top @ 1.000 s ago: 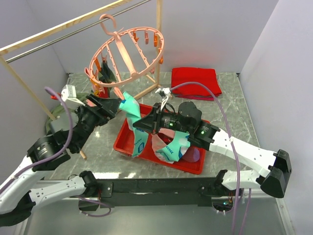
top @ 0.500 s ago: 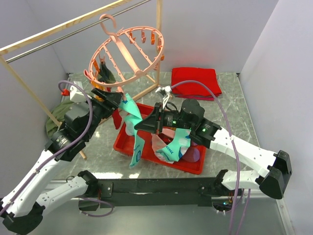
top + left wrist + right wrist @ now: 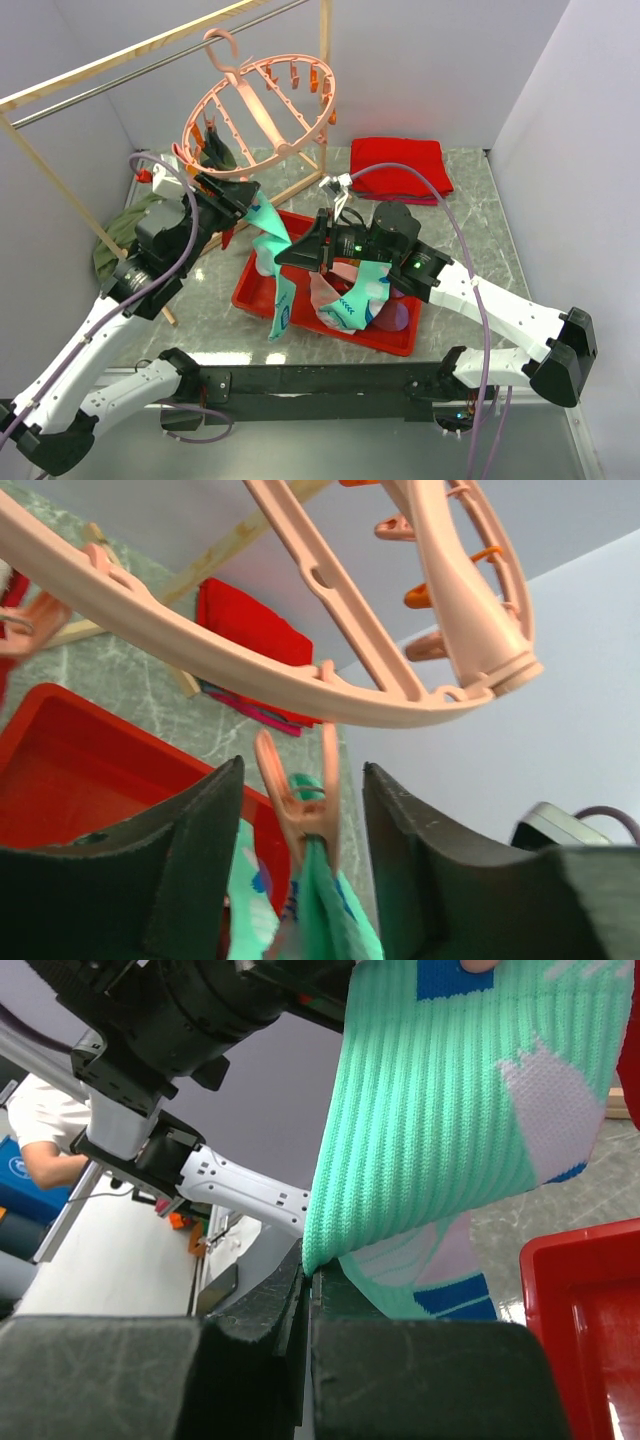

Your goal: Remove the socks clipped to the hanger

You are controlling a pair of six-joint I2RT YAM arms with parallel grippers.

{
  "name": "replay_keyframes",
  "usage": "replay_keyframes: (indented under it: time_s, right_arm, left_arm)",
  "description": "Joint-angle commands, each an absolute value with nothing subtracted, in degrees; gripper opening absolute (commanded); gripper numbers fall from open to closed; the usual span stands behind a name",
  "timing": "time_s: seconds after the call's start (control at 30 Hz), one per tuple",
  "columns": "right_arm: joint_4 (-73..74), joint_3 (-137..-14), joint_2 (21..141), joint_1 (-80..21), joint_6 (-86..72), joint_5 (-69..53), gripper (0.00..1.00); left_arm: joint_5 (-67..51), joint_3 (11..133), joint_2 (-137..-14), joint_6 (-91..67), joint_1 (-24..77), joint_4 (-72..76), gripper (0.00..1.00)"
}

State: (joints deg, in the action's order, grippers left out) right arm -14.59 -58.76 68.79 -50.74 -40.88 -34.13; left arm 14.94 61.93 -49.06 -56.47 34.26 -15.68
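Note:
The round pink hanger [image 3: 262, 108] hangs from the rack bar. One of its pink clips [image 3: 300, 815] grips a patterned teal sock [image 3: 268, 232] that hangs down over the red tray [image 3: 258, 291]. My left gripper [image 3: 243, 196] is open, and in the left wrist view its fingers [image 3: 190, 850] stand on either side of that clip without touching it; the hanger ring [image 3: 230, 665] is just above. My right gripper [image 3: 292, 252] is shut on the edge of the same teal sock [image 3: 440, 1110]. A dark green sock [image 3: 216, 150] stays clipped at the hanger's left.
The red tray holds several loose socks [image 3: 352, 296]. A folded red cloth [image 3: 400, 166] lies at the back right. The wooden rack's post [image 3: 324, 90] stands behind the hanger. A dark green cloth heap [image 3: 118, 240] lies at the left.
My left arm has moved forward and a little to the right, bringing its open gripper round the clip that holds the teal sock. The right gripper has kept its hold and barely moved.

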Motion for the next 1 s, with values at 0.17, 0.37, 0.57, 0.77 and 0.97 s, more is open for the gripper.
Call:
replay_keyframes:
  time_s: [0.17,0.37,0.57,0.77,0.97]
  right_arm:
    - [-16.97,-57.57,65.22,-50.54,-41.31,-34.63,0.00]
    - [-10.39,-56.69,62.58,-50.45,-39.38,-30.15,0.00]
    - [7.50,-58.88,58.19,-50.36,-35.16,-12.02,0.00]
    - [22.65,-61.43,56.43,-48.78,-32.52,1.57,0.00]
    - [27.85,-60.47,55.63,-46.94,-32.87,7.73,0.04]
  left_arm:
    - [13.18,63.37,-49.92,-54.06,31.91,-13.53,0.18]
    - [13.01,65.65,-49.83,-53.09,31.38,-15.29,0.01]
    - [11.43,66.88,-49.75,-53.52,31.38,-15.73,0.10]
    - [9.23,67.24,-48.96,-52.74,31.29,-16.52,0.58]
    - [7.83,68.03,-46.32,-50.89,31.29,-19.33,0.74]
